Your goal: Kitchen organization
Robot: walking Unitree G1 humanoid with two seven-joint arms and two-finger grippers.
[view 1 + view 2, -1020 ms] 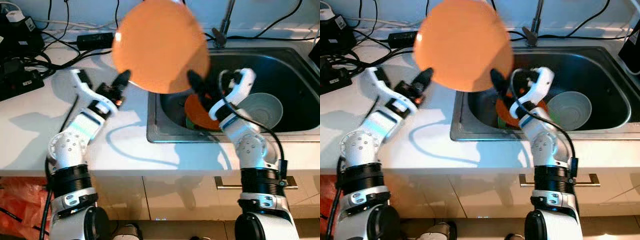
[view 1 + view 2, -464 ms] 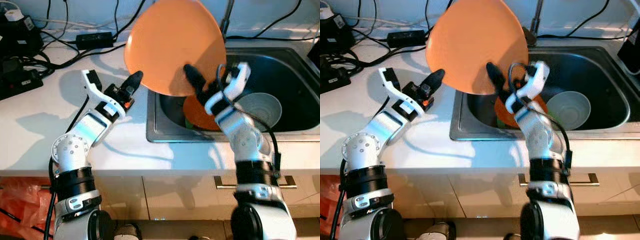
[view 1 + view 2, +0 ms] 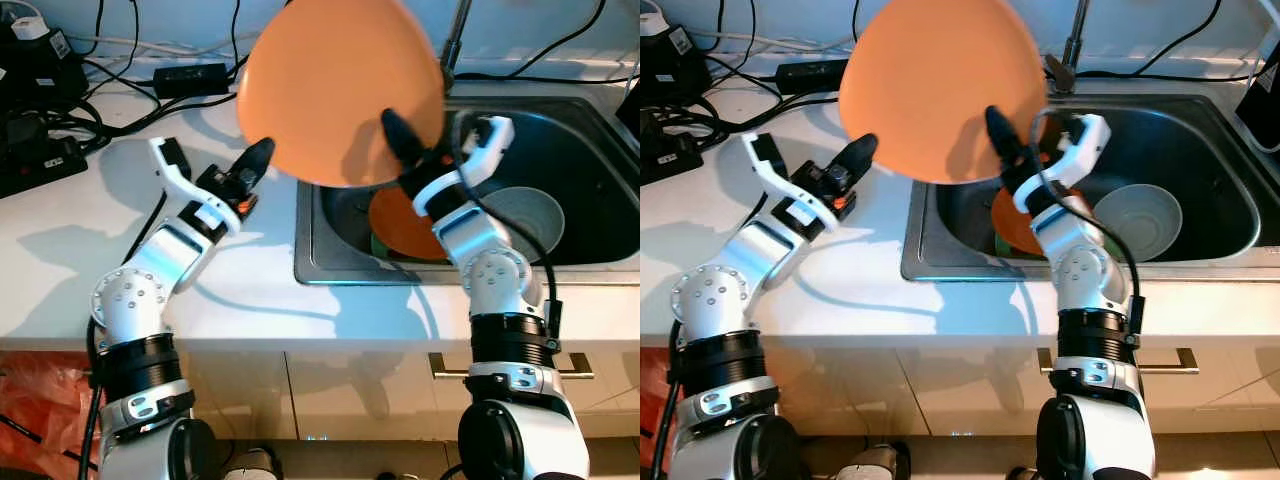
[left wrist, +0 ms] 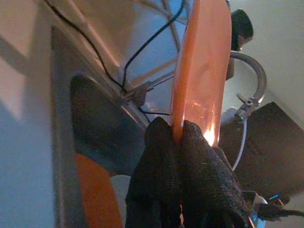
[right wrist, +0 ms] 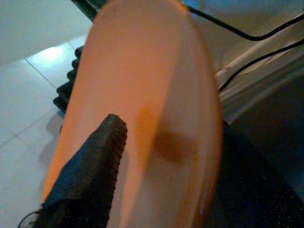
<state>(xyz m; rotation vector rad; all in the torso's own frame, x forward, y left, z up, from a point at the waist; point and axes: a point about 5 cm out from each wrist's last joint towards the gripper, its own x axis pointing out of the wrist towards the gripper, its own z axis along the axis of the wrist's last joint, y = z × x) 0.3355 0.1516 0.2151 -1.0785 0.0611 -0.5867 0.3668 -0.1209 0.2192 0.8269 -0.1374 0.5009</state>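
Big orange plate (image 3: pixel 335 90) is held up over the sink (image 3: pixel 590 140) edge, pinched at its rim by closed left gripper (image 3: pixel 258 160) fingers and right gripper (image 3: pixel 393 130) fingers; placement on the table (image 3: pixel 60 250) is likely called for next.

Left pincer (image 4: pixel 176 142) clamps the rim of an orange plate (image 4: pixel 202 80), seen edge-on, one black finger (image 4: pixel 156 161) on each face. Behind it: dark steel sink (image 4: pixel 95 118), curved faucet (image 4: pixel 251 76), black cables (image 4: pixel 142 47). A second orange dish (image 4: pixel 95 190) lies in the basin.
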